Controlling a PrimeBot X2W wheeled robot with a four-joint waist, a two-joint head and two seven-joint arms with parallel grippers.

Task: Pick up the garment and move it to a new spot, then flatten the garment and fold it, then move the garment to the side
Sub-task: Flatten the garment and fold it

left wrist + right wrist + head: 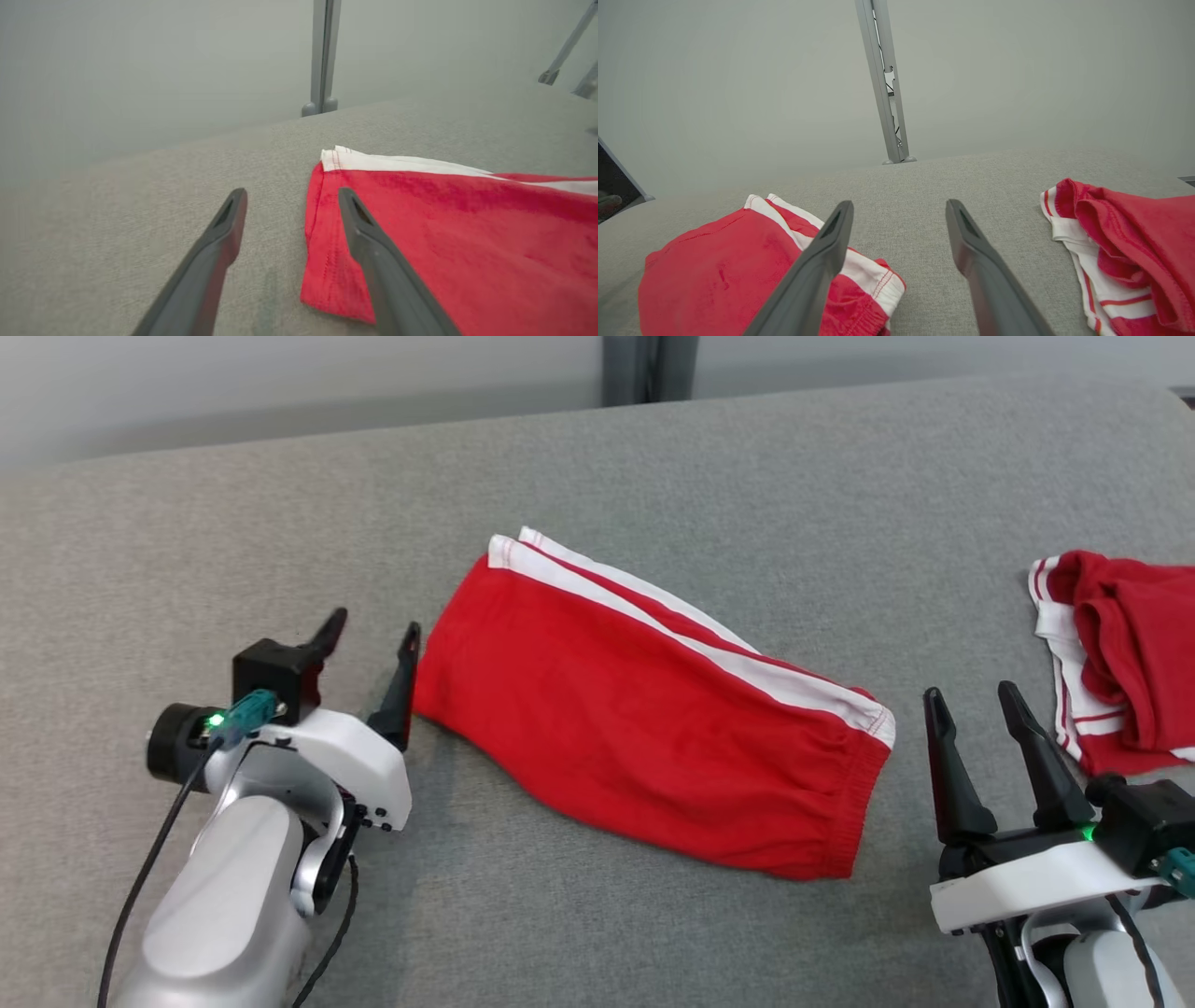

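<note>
A red garment point(644, 709) with white side stripes lies folded flat in the middle of the grey cloth surface point(747, 467). My left gripper point(373, 623) stands open at its left hem. In the left wrist view the hem corner of the garment point(467, 242) lies between the spread fingers of the left gripper point(292, 193), and one finger point(373, 242) crosses over the hem. My right gripper point(971, 693) is open just right of the waistband, holding nothing. In the right wrist view the right gripper point(900, 205) points at bare surface, the garment point(714, 261) to its left.
A second red and white garment point(1120, 663) lies crumpled at the right edge, close to my right gripper, also seen as the crumpled garment point(1134, 242). A grey metal post point(649, 369) rises behind the surface's far edge against a pale wall.
</note>
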